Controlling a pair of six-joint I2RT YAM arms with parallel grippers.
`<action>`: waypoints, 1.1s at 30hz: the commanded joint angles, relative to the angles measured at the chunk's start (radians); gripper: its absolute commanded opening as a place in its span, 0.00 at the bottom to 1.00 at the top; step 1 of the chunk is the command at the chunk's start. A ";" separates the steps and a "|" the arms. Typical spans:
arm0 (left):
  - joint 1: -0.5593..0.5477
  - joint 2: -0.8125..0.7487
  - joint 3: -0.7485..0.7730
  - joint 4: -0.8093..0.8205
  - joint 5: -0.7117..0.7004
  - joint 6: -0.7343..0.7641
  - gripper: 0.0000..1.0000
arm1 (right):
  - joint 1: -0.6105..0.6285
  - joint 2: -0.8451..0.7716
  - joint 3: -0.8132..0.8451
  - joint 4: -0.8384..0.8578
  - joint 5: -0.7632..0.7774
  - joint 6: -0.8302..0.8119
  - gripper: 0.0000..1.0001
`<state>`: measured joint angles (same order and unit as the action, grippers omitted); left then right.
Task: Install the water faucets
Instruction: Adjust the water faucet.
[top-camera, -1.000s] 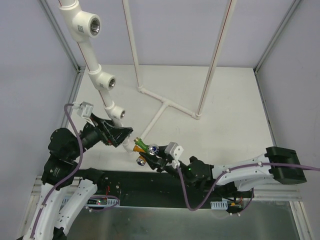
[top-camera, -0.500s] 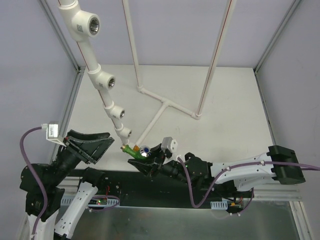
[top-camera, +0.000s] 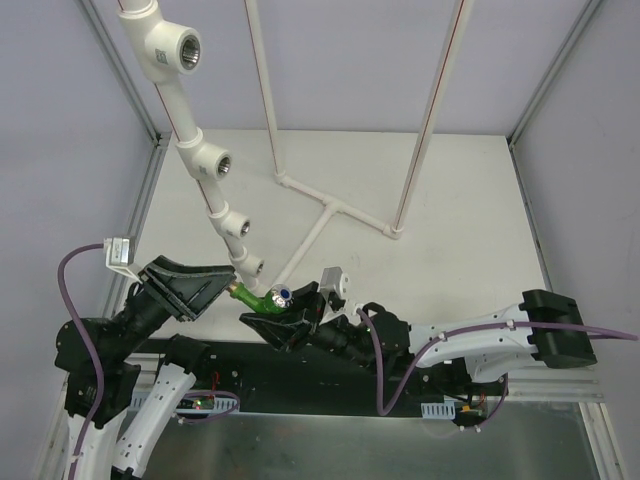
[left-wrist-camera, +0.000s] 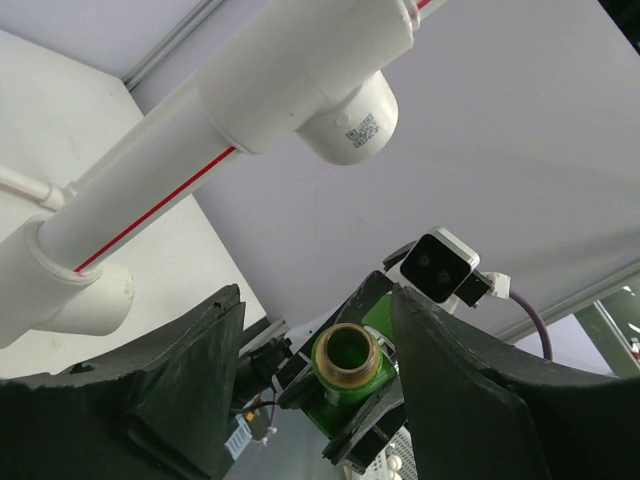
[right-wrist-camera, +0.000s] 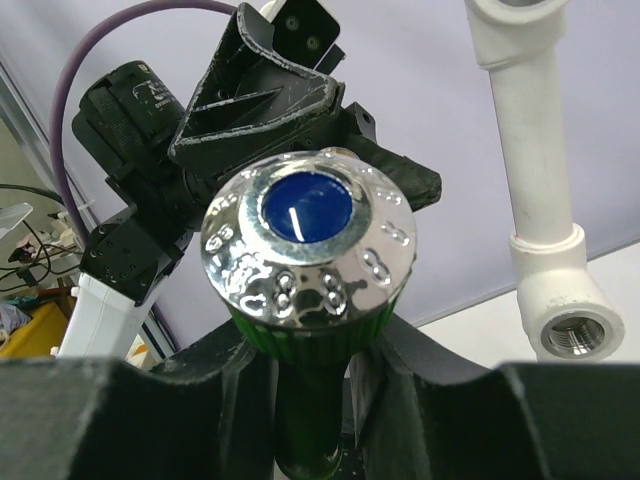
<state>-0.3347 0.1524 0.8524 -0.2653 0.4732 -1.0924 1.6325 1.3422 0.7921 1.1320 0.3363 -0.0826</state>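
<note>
A green water faucet (top-camera: 255, 300) with a shiny silver cap (right-wrist-camera: 308, 250) and blue centre is held high above the table's front, my right gripper (top-camera: 278, 318) shut on its body (right-wrist-camera: 310, 400). Its brass threaded end (left-wrist-camera: 347, 355) points left, into my left gripper (top-camera: 225, 287). That gripper's jaws (left-wrist-camera: 318, 295) stand open on either side of the thread; the right finger (left-wrist-camera: 470, 400) is close to it and the left finger (left-wrist-camera: 190, 380) is apart. Just above hangs the slanted white pipe (top-camera: 190, 150) with its lowest tee fitting (top-camera: 250, 265).
Higher tee fittings (top-camera: 218, 165) sit along the slanted pipe (left-wrist-camera: 250, 90). One threaded fitting (right-wrist-camera: 575, 330) shows at the right in the right wrist view. A white pipe frame (top-camera: 330, 210) lies on the table, with thin uprights (top-camera: 265, 90). Grey walls enclose the cell.
My left arm pulled back from the pipe, then swung its gripper to the faucet's threaded end, its jaws narrowing. The right gripper carried the green faucet leftward and up toward it.
</note>
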 joint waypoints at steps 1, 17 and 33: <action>-0.003 0.021 -0.019 0.127 0.050 -0.058 0.62 | 0.001 0.023 0.062 0.100 0.023 -0.014 0.00; -0.003 0.022 -0.035 0.176 0.091 -0.073 0.05 | -0.026 0.086 0.122 0.117 0.059 -0.035 0.00; -0.001 -0.045 -0.085 0.186 -0.145 -0.201 0.00 | -0.019 0.084 0.108 0.232 0.052 -0.157 0.57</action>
<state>-0.3340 0.1196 0.7658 -0.1368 0.4011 -1.2442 1.6135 1.4311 0.8585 1.2503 0.3985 -0.1982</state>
